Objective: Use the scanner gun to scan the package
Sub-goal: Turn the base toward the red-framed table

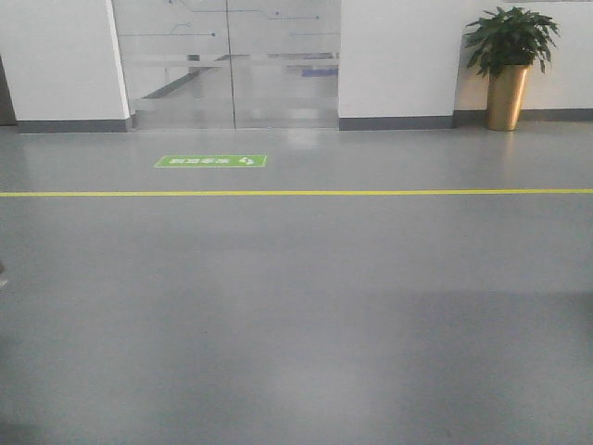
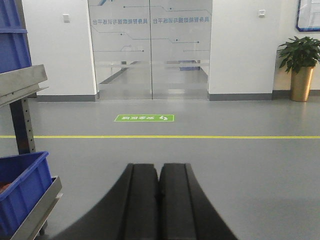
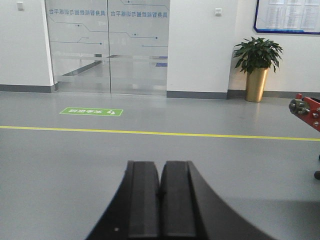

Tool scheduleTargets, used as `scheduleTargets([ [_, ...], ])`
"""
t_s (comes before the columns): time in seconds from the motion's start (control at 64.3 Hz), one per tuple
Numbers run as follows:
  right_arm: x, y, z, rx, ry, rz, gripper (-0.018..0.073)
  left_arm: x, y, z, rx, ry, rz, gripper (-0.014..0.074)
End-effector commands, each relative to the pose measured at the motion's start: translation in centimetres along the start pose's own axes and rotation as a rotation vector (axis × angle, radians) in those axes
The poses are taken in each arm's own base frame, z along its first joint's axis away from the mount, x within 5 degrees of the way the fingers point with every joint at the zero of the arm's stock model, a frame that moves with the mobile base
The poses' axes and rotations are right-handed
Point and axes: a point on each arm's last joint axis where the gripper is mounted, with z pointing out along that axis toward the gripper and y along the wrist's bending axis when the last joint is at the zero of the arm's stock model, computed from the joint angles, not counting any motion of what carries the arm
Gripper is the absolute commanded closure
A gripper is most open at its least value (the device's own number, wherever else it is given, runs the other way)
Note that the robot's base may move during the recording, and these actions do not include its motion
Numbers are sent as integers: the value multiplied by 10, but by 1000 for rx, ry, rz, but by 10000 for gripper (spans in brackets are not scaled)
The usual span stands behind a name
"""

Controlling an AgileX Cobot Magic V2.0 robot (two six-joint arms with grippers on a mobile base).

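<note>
The package and the scanner gun are out of view in every frame. My left gripper (image 2: 159,166) is shut with nothing between its black fingers, held level above the grey floor and pointing toward the glass doors. My right gripper (image 3: 160,163) is likewise shut and empty, facing the same way. The front view shows the floor, glass doors and potted plant, and neither gripper.
A metal rack (image 2: 24,85) with blue bins (image 2: 20,187) stands at the left of the left wrist view. A red metal part (image 3: 307,109) juts in at the right. A yellow floor line (image 1: 296,193), green floor sign (image 1: 211,161), glass doors (image 1: 227,65) and potted plant (image 1: 508,56) lie ahead.
</note>
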Motion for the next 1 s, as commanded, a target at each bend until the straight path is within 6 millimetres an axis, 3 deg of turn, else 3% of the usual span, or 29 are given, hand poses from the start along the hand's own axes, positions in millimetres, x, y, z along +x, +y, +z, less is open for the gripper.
scheduleTargets([
  [0.0,-2,0,0,3,-19,-7,728,-2,0,0,-2,-24,-6,707],
  [0.98,-2,0,0,3,-19,-7,728,-2,0,0,-2,-24,-6,707],
])
